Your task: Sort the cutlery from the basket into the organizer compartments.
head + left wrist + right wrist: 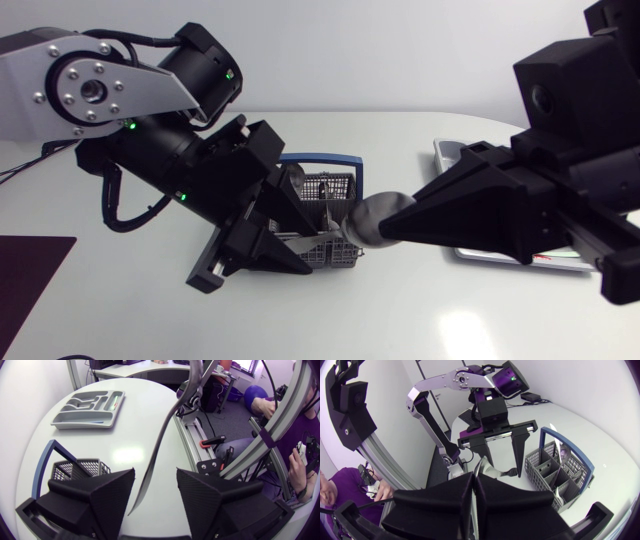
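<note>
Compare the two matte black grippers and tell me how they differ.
The left gripper has its fingers wide apart; the right gripper has them pressed together on a grey metal spoon. The left gripper grips nothing, the spoon's handle merely hanging between its fingers; the right gripper carries it. Both are near the grey mesh basket.
</note>
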`<action>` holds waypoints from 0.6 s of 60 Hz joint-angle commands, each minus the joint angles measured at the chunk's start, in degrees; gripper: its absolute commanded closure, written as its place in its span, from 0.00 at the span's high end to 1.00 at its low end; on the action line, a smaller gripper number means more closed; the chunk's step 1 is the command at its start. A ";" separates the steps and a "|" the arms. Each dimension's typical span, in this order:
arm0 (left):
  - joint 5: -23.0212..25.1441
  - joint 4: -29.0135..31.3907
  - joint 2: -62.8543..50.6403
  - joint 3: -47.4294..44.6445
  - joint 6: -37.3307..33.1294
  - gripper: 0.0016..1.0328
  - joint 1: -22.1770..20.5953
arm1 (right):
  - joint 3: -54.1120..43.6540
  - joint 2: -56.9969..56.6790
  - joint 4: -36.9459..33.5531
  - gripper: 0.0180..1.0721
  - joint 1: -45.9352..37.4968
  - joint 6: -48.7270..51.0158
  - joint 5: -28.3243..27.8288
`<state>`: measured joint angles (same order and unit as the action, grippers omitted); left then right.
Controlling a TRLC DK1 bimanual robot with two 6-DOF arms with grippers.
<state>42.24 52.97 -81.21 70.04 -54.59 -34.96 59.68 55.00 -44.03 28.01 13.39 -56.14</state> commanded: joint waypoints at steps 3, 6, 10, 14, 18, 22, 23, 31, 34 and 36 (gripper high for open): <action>1.79 0.91 -1.58 2.38 -2.19 0.39 1.21 | -0.09 -0.77 -1.32 0.05 -0.32 1.47 -1.08; 1.97 1.08 -1.67 2.64 -2.37 0.37 1.65 | -0.18 -1.04 -1.58 0.05 -0.32 1.82 -1.08; 2.41 1.52 -1.85 2.82 -3.07 0.33 2.18 | -0.35 -1.30 -2.11 0.05 -0.24 2.43 -1.17; 2.94 2.49 -2.20 3.17 -3.86 0.28 2.53 | -0.44 -1.48 -2.29 0.05 -0.32 2.61 -1.34; 3.38 3.46 -2.37 3.35 -4.65 0.28 2.62 | -0.44 -1.65 -2.29 0.05 -0.32 2.61 -1.60; 3.46 4.07 -2.37 3.52 -5.44 0.23 2.44 | -0.44 -1.65 -2.29 0.05 -0.32 2.70 -1.60; 3.55 4.33 -2.37 3.52 -5.53 0.22 2.44 | -0.44 -1.65 -2.29 0.05 -0.32 2.78 -1.69; 3.64 5.56 -2.46 3.44 -6.76 0.19 2.18 | -0.71 -1.92 -2.20 0.05 -0.32 3.05 -2.04; 3.82 5.65 -2.46 3.17 -6.94 0.15 2.00 | -0.97 -2.09 -2.11 0.05 -0.32 3.14 -2.22; 3.82 5.65 -2.46 3.00 -7.02 0.15 1.91 | -1.06 -2.18 -2.02 0.05 -0.32 3.31 -2.31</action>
<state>45.04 57.60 -82.59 71.96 -59.20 -32.75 59.66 53.65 -46.11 28.01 15.51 -57.28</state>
